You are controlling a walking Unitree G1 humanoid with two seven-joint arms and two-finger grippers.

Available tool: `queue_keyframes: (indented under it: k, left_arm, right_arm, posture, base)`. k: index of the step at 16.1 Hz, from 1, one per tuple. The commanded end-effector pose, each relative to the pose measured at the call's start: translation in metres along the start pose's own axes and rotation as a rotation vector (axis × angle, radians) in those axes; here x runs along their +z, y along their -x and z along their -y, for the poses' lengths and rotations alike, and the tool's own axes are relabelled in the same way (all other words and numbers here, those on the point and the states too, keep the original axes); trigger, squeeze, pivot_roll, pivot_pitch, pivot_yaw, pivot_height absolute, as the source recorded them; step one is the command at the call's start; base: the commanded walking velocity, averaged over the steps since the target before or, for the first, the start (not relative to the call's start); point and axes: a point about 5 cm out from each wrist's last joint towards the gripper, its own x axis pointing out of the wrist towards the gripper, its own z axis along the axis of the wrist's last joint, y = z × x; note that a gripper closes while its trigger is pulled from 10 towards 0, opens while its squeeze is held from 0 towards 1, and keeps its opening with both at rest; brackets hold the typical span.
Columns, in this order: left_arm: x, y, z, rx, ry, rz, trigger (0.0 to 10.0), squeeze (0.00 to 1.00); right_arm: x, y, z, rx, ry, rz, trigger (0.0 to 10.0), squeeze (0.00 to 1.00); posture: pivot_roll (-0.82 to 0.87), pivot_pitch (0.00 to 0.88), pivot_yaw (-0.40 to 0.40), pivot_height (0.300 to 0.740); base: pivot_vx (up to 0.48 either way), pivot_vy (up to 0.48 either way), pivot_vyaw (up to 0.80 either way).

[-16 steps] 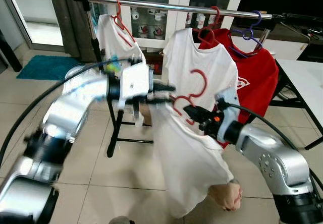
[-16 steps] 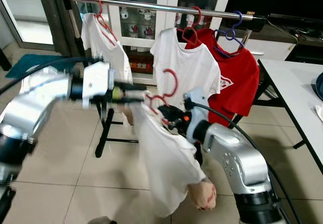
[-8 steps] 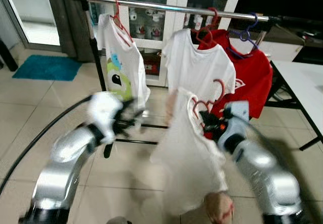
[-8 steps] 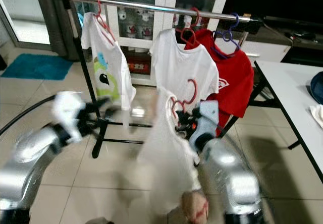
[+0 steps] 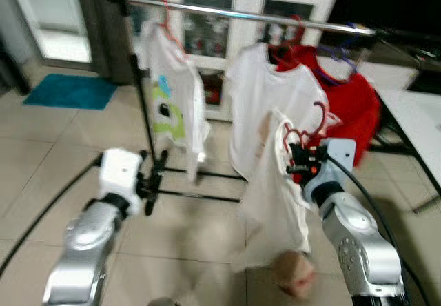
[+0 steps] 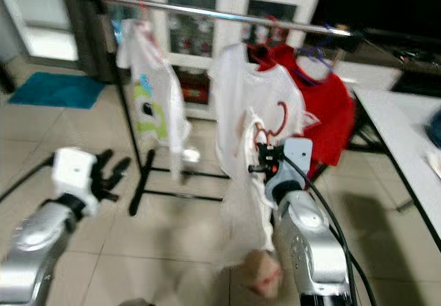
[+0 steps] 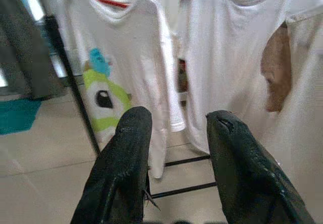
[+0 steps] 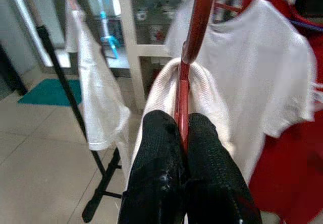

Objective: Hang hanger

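Red plastic hanger (image 8: pixel 187 67), carrying a white T-shirt (image 5: pixel 272 202), is clamped between the two black fingers (image 8: pixel 156 173) of the right gripper (image 5: pixel 298 160), whose jaws are pressed tight on the hanger's stem. Seen from the head camera, the held hanger sits at about 3 o'clock from frame centre, in front of and below the metal rail (image 5: pixel 241 15) of the clothes rack (image 5: pixel 141 99); its hook is not on the rail. Hanging from the rail are a white T-shirt with a green cartoon print (image 5: pixel 172 106) at 11 o'clock, a plain white T-shirt (image 6: pixel 241 106) at 12 o'clock, and a red T-shirt (image 5: pixel 358 113) at 2 o'clock. The left gripper (image 7: pixel 174 148), at 8 o'clock over the tiled floor (image 5: pixel 41 154), has its fingers spread apart and holds nothing.
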Motion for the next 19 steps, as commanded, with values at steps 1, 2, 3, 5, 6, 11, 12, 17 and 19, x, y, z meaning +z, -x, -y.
queue_keyframes:
  k: [1, 2, 3, 5, 6, 11, 12, 17, 19]
  left_arm:
    - [0.004, -0.005, 0.002, 0.012, -0.016, 0.002, 10.0, 0.18]
    - [0.007, -0.008, 0.002, 0.020, -0.016, 0.008, 10.0, 0.18]
    - [0.011, -0.011, 0.004, 0.019, -0.012, 0.023, 10.0, 0.18]
    - [0.008, -0.014, 0.004, 0.022, -0.015, 0.015, 10.0, 0.20]
    - [0.007, -0.014, 0.005, 0.024, -0.026, 0.006, 10.0, 0.20]
    - [0.011, -0.013, 0.005, 0.010, -0.024, 0.019, 10.0, 0.20]
    - [0.010, -0.015, 0.003, 0.018, -0.030, 0.018, 10.0, 0.20]
    - [0.015, -0.016, 0.002, 0.025, -0.015, 0.033, 10.0, 0.20]
    - [0.011, -0.018, 0.008, -0.004, -0.054, 0.012, 10.0, 0.20]
  right_arm:
    - [0.010, -0.004, -0.002, 0.007, 0.016, 0.050, 10.0, 0.00]
    - [0.010, -0.005, -0.003, 0.019, 0.027, 0.046, 10.0, 0.00]
    - [0.012, -0.005, -0.003, 0.031, 0.006, 0.043, 10.0, 0.00]
    - [0.010, -0.011, -0.002, 0.013, 0.002, 0.035, 10.0, 0.00]
    - [0.013, -0.011, -0.003, 0.020, 0.008, 0.049, 10.0, 0.00]
    - [0.017, -0.013, -0.011, 0.061, 0.057, 0.076, 10.0, 0.00]
    - [0.017, -0.016, -0.012, 0.065, 0.063, 0.079, 10.0, 0.00]
    - [0.014, -0.020, -0.017, 0.095, 0.065, 0.070, 10.0, 0.00]
    - [0.016, -0.021, -0.019, 0.091, 0.067, 0.070, 10.0, 0.00]
  posture:
    - [-0.04, 0.000, -0.049, 0.740]
    - [-0.04, 0.000, -0.047, 0.740]
    - [-0.04, 0.000, -0.052, 0.740]
    - [-0.05, 0.000, -0.042, 0.740]
    - [-0.05, 0.000, -0.042, 0.740]
    - [-0.02, 0.000, -0.051, 0.740]
    - [-0.02, 0.000, -0.039, 0.740]
    - [0.00, 0.000, -0.056, 0.740]
    - [0.02, 0.000, -0.069, 0.740]
  base:
    - [0.315, 0.000, 0.00]
    - [0.322, 0.000, 0.00]
    - [0.319, 0.000, 0.00]
    - [0.326, 0.000, 0.00]
    - [0.330, 0.000, 0.00]
    - [0.330, 0.000, 0.00]
    - [0.330, 0.000, 0.00]
    - [0.331, 0.000, 0.00]
    - [0.328, 0.000, 0.00]
